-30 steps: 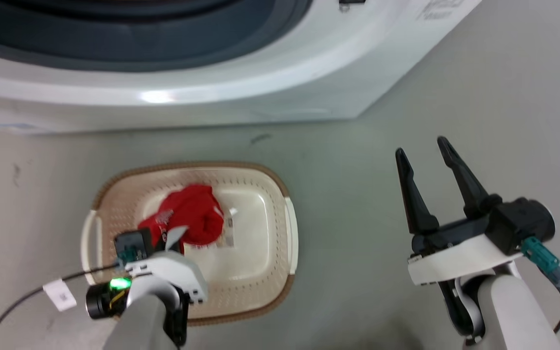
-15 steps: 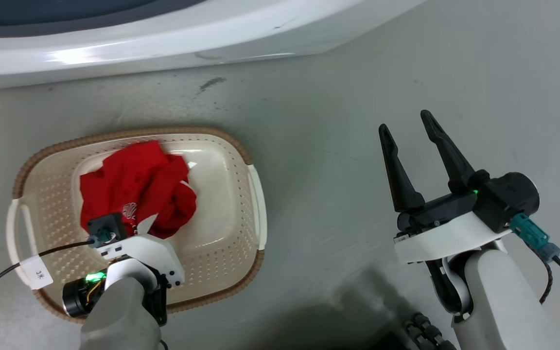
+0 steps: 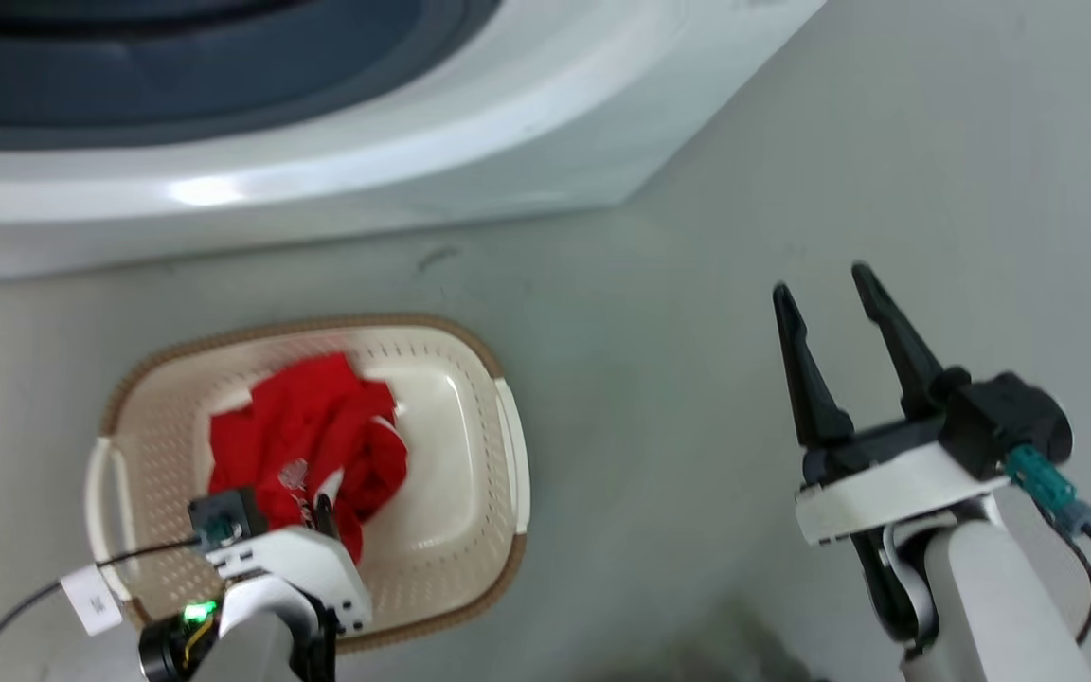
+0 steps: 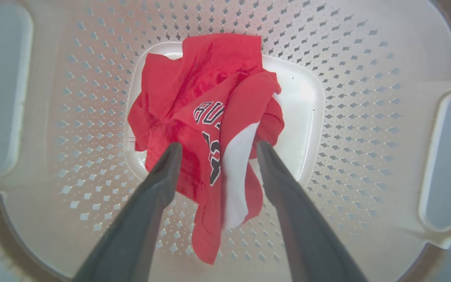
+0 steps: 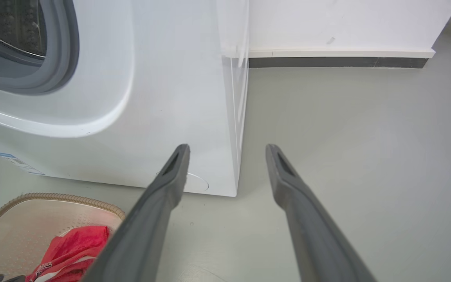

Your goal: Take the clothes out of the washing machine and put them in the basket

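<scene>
I saw the red clothes (image 3: 309, 436) lying crumpled in the basket (image 3: 456, 559), with white trim and dark lettering showing. The cream, perforated, brown-rimmed basket sat upright just in front of the washer (image 3: 432, 170), not touching it. The white washer's grey-rimmed porthole showed its steel drum.

1. Your right gripper (image 3: 820, 280) has two long black fingers (image 3: 806, 379) on a white bracket (image 3: 886, 493), with a teal connector (image 3: 1038, 478) at four o'clock.
2. Your left wrist (image 3: 295, 568) shows a green light (image 3: 195, 614); a white-tagged cable (image 3: 91, 599) leaves at nine o'clock.

Red garment (image 4: 206, 98): dark "BU", maybe partly hidden.
</scene>
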`<state>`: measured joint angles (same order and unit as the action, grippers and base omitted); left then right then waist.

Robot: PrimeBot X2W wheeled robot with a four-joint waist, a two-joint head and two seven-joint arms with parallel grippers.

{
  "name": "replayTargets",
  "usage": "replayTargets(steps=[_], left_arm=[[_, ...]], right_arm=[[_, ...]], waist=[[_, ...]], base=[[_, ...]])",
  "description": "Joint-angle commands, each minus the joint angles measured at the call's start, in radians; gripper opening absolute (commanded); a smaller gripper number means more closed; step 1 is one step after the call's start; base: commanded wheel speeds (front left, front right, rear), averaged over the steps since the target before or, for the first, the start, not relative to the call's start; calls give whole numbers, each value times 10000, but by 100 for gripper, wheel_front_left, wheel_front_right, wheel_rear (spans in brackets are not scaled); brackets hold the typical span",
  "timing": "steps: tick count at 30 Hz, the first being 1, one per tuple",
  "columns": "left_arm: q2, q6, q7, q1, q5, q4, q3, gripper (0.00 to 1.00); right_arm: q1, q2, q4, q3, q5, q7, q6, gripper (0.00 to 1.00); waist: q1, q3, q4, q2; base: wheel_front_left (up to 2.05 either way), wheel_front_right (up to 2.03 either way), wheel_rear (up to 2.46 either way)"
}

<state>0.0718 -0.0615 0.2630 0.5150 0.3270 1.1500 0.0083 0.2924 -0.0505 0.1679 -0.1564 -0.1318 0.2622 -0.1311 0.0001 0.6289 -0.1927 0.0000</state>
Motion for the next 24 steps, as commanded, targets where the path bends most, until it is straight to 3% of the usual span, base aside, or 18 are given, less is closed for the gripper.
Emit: replayTargets(steps=[1,13,24], left_arm=[[-59,36,25,-177,-70,-115,-4,100],[-220,165,25,-2327,-355,-3010,-231,100],[-213,-378,25,-3668,-706,-7238,-659,100]], right_arm=[[-175,6,35,52,59,36,7,100],[-1658,6,-286,816,431,-268,7,100],[-2576,5,-1373,1416,709,-862,5,100]], waist=[[-1,-1037,281,0],[-1,-3530,897,0],[-1,-4417,1309,0]], base=[[0,0,0],[0,0,0],[0,0,0]])
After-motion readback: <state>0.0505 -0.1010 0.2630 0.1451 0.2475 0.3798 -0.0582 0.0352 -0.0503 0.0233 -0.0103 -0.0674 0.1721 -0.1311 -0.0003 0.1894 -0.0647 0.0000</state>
